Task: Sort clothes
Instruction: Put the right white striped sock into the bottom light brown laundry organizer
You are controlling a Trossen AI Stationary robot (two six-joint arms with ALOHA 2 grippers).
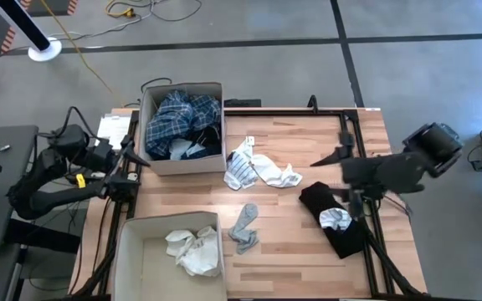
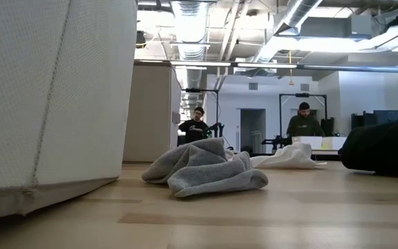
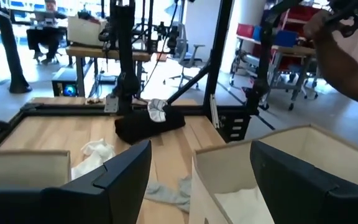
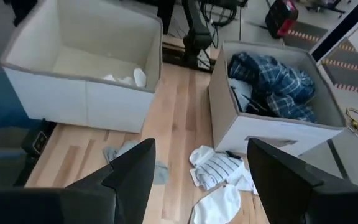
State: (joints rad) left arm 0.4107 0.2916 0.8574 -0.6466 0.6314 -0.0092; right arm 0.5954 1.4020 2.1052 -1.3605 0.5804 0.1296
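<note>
Soft, light grey sock (image 1: 243, 228) near the table's front edge should pinch easily at its bunched middle; my right gripper (image 4: 197, 168) and left gripper (image 3: 197, 168) both gape wide, empty

Open left claw (image 3: 194, 171) facing grey sock (image 3: 166, 191), black garment (image 3: 148, 127) beyond.

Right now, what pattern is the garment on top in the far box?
Blue plaid, clearest in the right wrist view.

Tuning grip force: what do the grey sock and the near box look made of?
The grey sock looks like soft, matte knit: it slumps in thick folds. The near box seems cloth-covered, with a fine woven texture and a stitched seam, though its core is hidden.
</note>
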